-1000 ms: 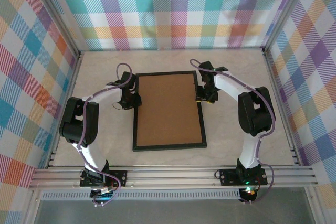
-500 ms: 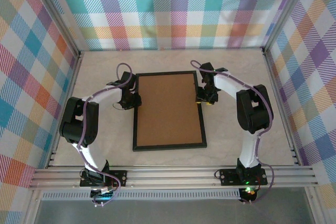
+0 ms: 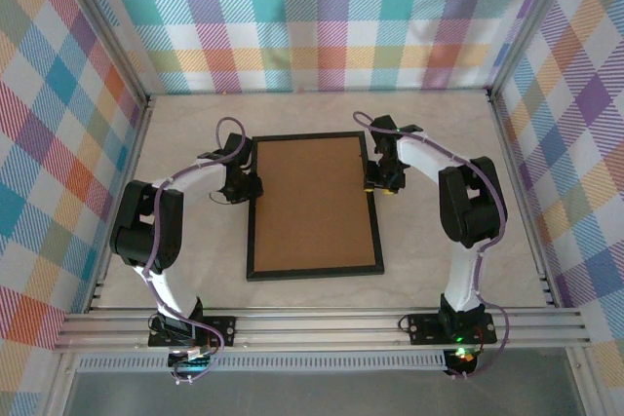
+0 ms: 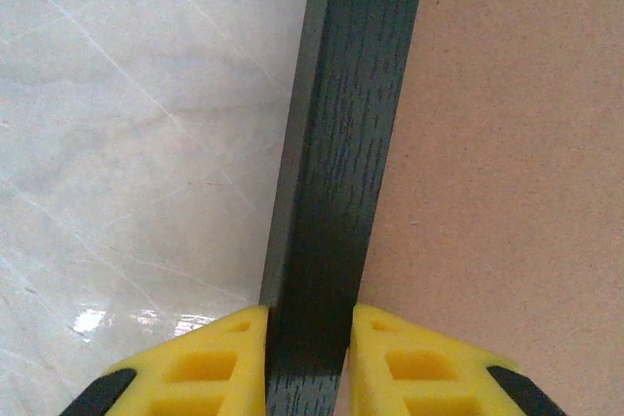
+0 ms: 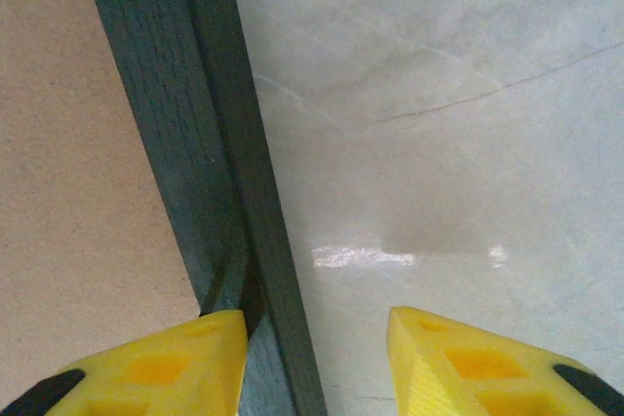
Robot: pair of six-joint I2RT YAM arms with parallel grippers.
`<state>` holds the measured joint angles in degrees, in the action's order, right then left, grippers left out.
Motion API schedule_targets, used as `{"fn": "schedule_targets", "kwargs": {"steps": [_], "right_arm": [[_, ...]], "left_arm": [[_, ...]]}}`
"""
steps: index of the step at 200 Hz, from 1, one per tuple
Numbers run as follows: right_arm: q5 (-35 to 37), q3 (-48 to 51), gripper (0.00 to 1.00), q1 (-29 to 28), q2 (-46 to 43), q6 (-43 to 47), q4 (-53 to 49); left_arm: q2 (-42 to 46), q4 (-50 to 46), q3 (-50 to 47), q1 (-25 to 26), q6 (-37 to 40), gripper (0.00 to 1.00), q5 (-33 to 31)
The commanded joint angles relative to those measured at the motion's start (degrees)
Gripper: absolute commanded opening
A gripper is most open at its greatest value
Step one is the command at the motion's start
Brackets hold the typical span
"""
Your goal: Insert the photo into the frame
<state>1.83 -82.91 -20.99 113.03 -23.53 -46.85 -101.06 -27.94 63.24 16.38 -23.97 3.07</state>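
The thin black rectangular wooden frame (image 3: 314, 204) is clamped within the left gripper (image 4: 307, 323) and loosely straddled by the half-open right gripper (image 5: 317, 323).

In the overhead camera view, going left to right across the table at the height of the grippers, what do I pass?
left arm → left gripper → frame, brown back up → right gripper → right arm

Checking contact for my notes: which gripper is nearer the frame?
Left. The left gripper pinches the frame on its left rail; the right gripper straddles the right rail, fingers apart, leaving a gap.
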Motion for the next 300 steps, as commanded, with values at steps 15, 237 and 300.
{"fn": "schedule_targets", "kwargs": {"steps": [15,237,300], "right_arm": [[4.9,-3.0,0.44,-0.2,1.4,2.0,-2.2],[-5.6,-0.2,0.43,-8.0,10.3,-3.4,0.5],[-8.4,-3.1,0.43,-12.5,16.1,-5.5,-0.4]], "left_arm": [[0.6,-3.4,-1.3,0.7,-0.2,0.23,1.3],[-0.7,-0.4,-2.7,1.6,-2.4,0.23,5.0],[-1.8,1.1,-3.0,3.1,-3.2,0.23,5.8]]}}
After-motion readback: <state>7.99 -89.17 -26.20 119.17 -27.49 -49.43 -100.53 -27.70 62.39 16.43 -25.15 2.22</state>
